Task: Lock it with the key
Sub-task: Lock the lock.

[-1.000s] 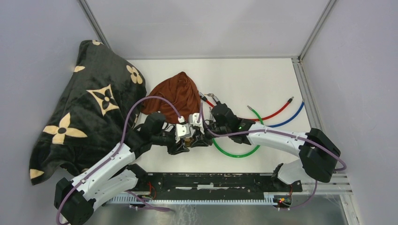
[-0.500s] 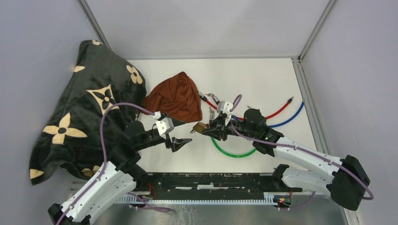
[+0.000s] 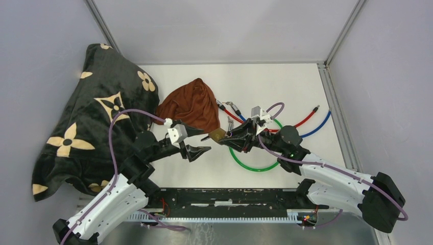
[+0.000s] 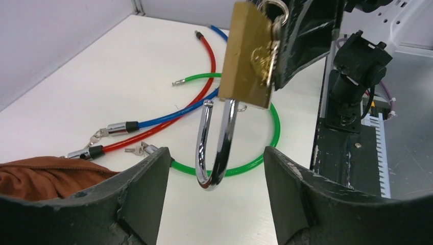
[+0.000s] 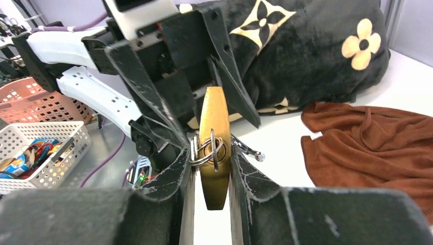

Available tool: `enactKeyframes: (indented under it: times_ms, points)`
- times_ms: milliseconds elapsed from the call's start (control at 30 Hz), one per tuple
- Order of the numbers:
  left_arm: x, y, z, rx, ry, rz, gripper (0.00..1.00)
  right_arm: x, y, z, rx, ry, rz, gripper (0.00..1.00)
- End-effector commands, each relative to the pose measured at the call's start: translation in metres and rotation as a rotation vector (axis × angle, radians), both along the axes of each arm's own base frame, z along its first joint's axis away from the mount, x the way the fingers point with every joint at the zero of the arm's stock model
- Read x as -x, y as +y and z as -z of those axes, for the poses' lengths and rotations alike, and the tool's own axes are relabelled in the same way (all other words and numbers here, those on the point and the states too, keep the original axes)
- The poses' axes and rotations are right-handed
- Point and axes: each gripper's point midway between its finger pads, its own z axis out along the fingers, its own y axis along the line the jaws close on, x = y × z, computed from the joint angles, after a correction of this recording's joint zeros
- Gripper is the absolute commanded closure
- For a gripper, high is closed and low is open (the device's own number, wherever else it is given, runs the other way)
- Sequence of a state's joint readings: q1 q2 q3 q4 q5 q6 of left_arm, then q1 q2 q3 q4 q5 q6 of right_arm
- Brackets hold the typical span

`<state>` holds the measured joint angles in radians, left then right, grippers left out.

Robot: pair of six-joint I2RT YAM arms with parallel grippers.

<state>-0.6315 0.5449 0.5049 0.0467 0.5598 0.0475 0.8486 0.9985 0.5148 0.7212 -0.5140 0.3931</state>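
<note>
My right gripper (image 3: 231, 137) is shut on a brass padlock (image 3: 218, 135), holding it off the table with the body pinched flat between the fingers (image 5: 214, 138). A key on a ring (image 5: 210, 149) sits in the keyhole end facing that wrist. The padlock body (image 4: 250, 56) hangs in the left wrist view, and one leg of its chrome shackle (image 4: 214, 148) stands free of the body. My left gripper (image 3: 203, 142) is open and holds nothing. The shackle's bow points in between its fingers (image 4: 148, 184) without touching them.
A green cable loop (image 3: 255, 166), a red cable (image 3: 301, 121) and a blue cable (image 3: 316, 130) lie right of centre. Small keys (image 4: 135, 149) lie by the cable ends. A brown cloth (image 3: 191, 104) and a black flowered blanket (image 3: 97, 117) lie on the left.
The left gripper opened wider and rose. The right arm lifted the padlock, still holding it.
</note>
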Motion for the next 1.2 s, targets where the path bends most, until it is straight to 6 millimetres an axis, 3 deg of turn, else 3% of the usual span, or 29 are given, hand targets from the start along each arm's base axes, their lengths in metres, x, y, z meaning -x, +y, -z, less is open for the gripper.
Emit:
enactKeyframes:
  times_ms: [0, 100, 167, 267, 400, 500, 533, 633, 800, 967, 1167]
  points:
    - [-0.003, -0.007, -0.001, 0.005, 0.005, 0.021, 0.31, 0.017, -0.010, -0.063, -0.192, -0.137, -0.042, 1.00]
    - [-0.006, -0.010, -0.007, 0.023, -0.009, 0.023, 0.50, 0.021, -0.008, -0.061, -0.184, -0.144, -0.062, 1.00]
    - [-0.002, -0.012, -0.013, 0.043, -0.006, 0.044, 0.72, 0.021, -0.007, -0.059, -0.175, -0.147, -0.068, 1.00]
    - [0.005, -0.013, -0.022, 0.069, 0.012, 0.075, 0.96, 0.019, -0.006, -0.050, -0.147, -0.148, -0.062, 1.00]
    - [0.009, -0.010, -0.022, 0.049, 0.052, 0.069, 0.98, 0.019, -0.003, -0.025, -0.036, -0.171, -0.079, 0.96]
    - [0.005, -0.003, -0.007, -0.024, 0.091, 0.020, 0.98, 0.018, -0.002, 0.009, 0.147, -0.237, -0.115, 0.21]
    - [0.002, 0.001, -0.003, -0.059, 0.084, 0.000, 0.98, 0.012, -0.005, 0.017, 0.204, -0.261, -0.090, 0.02]
    - [-0.002, 0.010, 0.008, -0.156, 0.055, -0.034, 0.98, 0.006, -0.017, 0.047, 0.365, -0.301, -0.064, 0.02]
    - [0.003, 0.019, 0.022, -0.304, -0.003, 0.010, 0.98, -0.003, -0.023, 0.056, 0.432, -0.331, -0.029, 0.02]
    - [0.012, 0.019, 0.026, -0.348, -0.017, 0.078, 0.98, -0.004, -0.005, 0.055, 0.411, -0.327, -0.098, 0.02]
    - [0.015, 0.017, 0.027, -0.348, -0.017, 0.101, 0.98, -0.002, 0.019, 0.052, 0.358, -0.276, -0.207, 0.12]
